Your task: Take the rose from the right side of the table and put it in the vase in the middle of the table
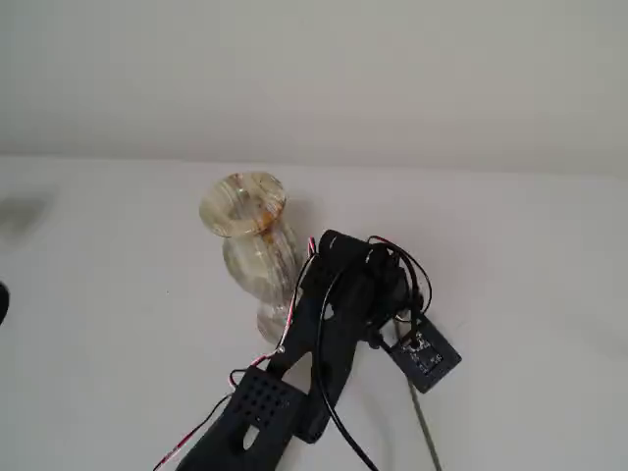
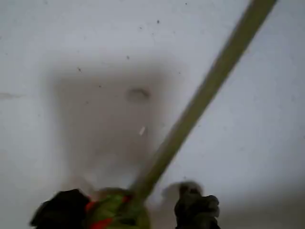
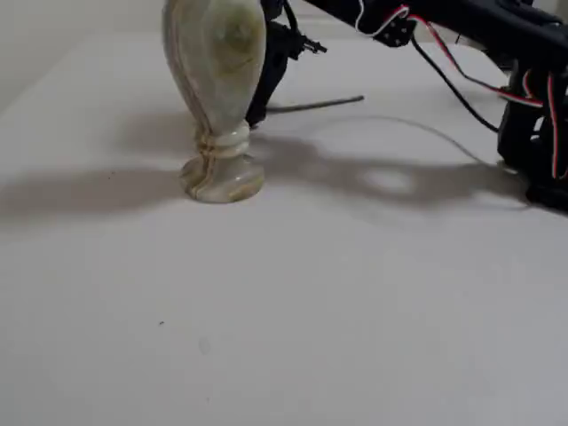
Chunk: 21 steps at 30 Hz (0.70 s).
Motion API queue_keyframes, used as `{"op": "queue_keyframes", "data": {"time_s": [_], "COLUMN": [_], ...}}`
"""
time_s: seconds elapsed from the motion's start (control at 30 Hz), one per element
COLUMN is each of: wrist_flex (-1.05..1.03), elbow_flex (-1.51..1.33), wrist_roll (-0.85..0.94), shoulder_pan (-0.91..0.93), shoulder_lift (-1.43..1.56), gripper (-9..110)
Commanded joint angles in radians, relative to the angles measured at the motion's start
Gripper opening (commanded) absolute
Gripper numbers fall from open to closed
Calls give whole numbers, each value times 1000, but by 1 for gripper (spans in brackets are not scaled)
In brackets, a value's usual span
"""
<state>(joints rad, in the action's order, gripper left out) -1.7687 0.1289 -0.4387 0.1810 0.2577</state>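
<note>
- Wrist view: gripper [image 2: 128,210] is low over the table [image 2: 57,43], two dark fingertips [image 2: 195,210] at the bottom edge w/ the rose [image 2: 200,98] between them. Red bud + green sepals sit right by the left tip; the olive stem runs up-right to the top edge. Jaws look part-closed around the bud end, but can't tell if they actually pinch it – too blurred.
- Same view only: a soft grey shadow patch + a few dark specks on the white surface.
- A fixed view from above: vase [image 1: 251,245] stands upright near the middle of the table [image 1: 108,294], flared mouth up, amber streaks showing. Black arm [image 1: 334,314] comes in from the bottom edge and lies just right of the vase, hiding part of its lower body. Gripper tips hidden under the arm here. A thin bit of stem [image 1: 424,427] pokes out toward the bottom edge, right of the arm.
- Low fixed view: vase [image 3: 217,98] seen from the side – bulging body, narrow waist, round foot flat on the table [image 3: 337,319]; mouth cut off by the top edge. Stem [image 3: 315,106] lies flat on the surface behind the vase, pointing right; bud end hidden behind vase + gripper.
- Red/white/black wires run along the arm [image 3: 461,27] in that view.
- Surface: plain matte white, long shadows of vase + arm. Pale blank wall [image 1: 314,69] behind the far edge.
</note>
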Motion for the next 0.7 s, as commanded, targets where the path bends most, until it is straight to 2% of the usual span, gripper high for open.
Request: {"op": "queue_keyframes", "data": {"time_s": [0.0, 0.27, 0.47, 0.67], "wrist_flex": [-38, -40, -40, -37], "elbow_flex": [2, 0, 0, 9], "wrist_roll": [12, 89, 64, -5], "shoulder_pan": [-8, -34, -25, 34], "shoulder_lift": [-3, -2, 63, 278], "gripper": [14, 0, 0, 0]}}
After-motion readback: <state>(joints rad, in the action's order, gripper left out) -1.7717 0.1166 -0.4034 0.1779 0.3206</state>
